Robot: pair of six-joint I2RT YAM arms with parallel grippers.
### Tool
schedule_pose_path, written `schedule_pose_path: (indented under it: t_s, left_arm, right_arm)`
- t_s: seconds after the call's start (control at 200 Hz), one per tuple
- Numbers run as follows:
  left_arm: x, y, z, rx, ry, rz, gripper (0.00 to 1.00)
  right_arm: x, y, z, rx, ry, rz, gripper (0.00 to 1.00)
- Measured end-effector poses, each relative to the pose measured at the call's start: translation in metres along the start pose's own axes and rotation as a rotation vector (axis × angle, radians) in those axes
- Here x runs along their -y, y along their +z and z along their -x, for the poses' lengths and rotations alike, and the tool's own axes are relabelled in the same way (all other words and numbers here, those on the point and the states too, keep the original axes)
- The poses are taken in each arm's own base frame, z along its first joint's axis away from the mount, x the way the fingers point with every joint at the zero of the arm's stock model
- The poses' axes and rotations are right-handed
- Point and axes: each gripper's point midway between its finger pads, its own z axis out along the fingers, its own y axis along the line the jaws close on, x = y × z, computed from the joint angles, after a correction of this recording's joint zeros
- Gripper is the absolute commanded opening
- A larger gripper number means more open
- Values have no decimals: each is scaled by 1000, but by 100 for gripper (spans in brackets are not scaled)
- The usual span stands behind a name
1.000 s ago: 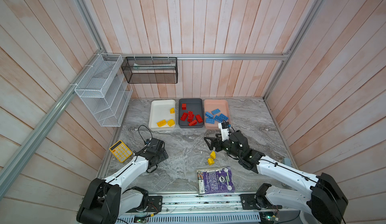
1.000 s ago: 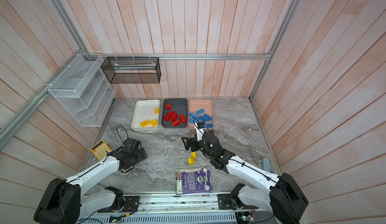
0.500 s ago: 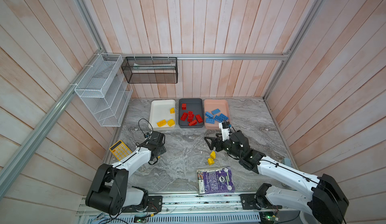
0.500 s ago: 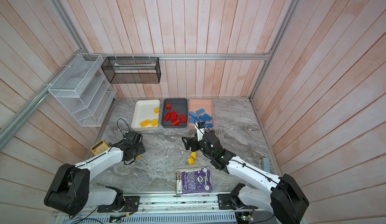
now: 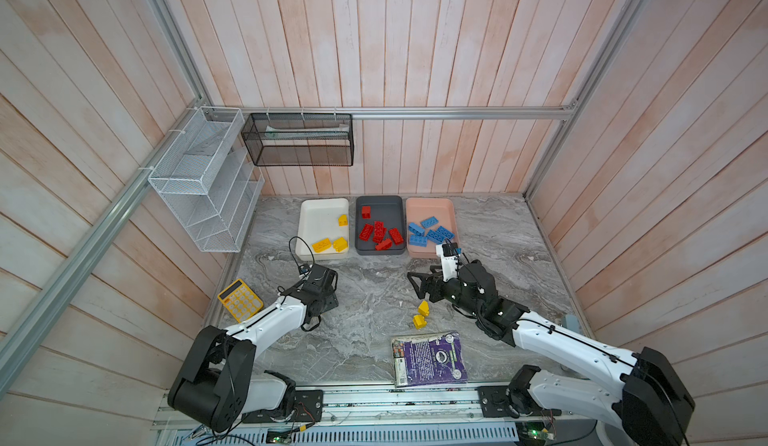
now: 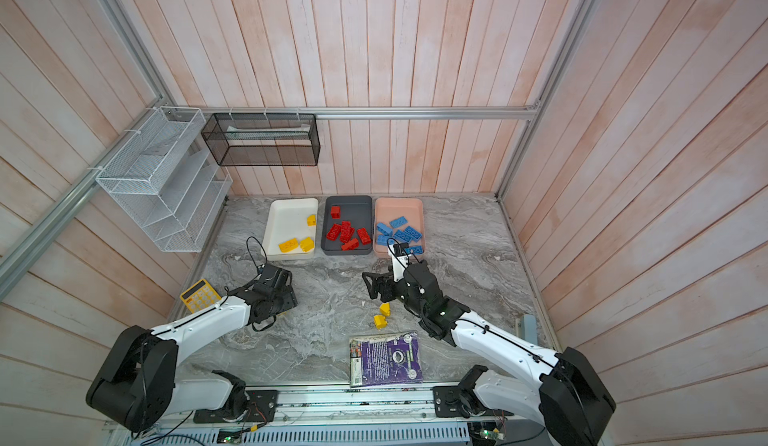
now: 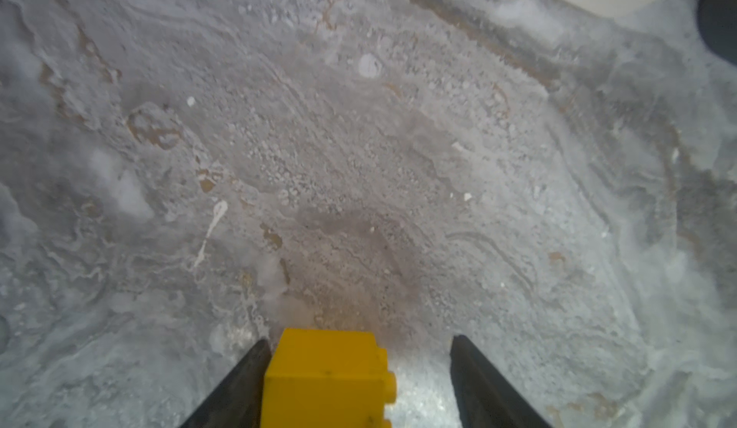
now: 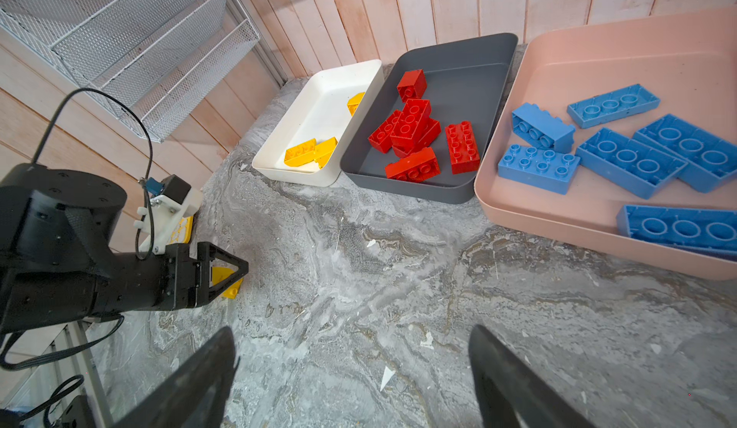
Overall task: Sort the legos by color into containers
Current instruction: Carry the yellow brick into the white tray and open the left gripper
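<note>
My left gripper (image 7: 359,342) is low over the table at the left, its jaws around a yellow lego (image 7: 327,378). One finger touches the brick and a gap shows at the other. The right wrist view also shows this yellow lego (image 8: 221,276) between those fingers. My right gripper (image 5: 415,285) hovers open and empty over bare marble near two loose yellow legos (image 5: 423,307) (image 5: 419,321). At the back stand the white tray (image 5: 324,207) with yellow legos (image 5: 322,245), the dark grey tray (image 5: 382,211) with red legos (image 5: 378,232), and the pink tray (image 5: 430,207) with blue legos (image 5: 430,234).
A yellow calculator (image 5: 240,300) lies by the left wall, close to my left arm. A purple book (image 5: 430,358) lies at the front edge. A white wire rack (image 5: 203,182) and a black mesh basket (image 5: 299,140) hang on the walls.
My left gripper has shifted slightly toward the trays and its jaws have narrowed around the yellow lego. The right arm has not moved.
</note>
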Motion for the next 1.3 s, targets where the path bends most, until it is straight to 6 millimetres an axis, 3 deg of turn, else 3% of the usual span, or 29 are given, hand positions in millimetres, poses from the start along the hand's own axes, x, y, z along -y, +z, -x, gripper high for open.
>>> schedule_pose_path:
  t_s: [0.13,0.38,0.705,0.87,1.075,1.3]
  left_arm:
    - [-4,2,-11,-27,-2,2,64]
    - [-2,1,-9,-20,-18,-7,44]
    - [10,-5,7,2,-1,-25,38]
    - [28,-23,34,57,18,-65,39]
    - [60,-53,94,166,43,-129,39]
    - [80,-49,153,214,53,-134,39]
  right_arm:
    - [0,0,0,0,0,0,91]
    - [0,0,0,-1,0,0,91]
    - [1,0,0,1,0,-4,91]
    - [1,0,0,2,0,-5,91]
    - [2,0,-1,1,0,-7,91]
    - [5,4,-6,-12,0,-18,91]
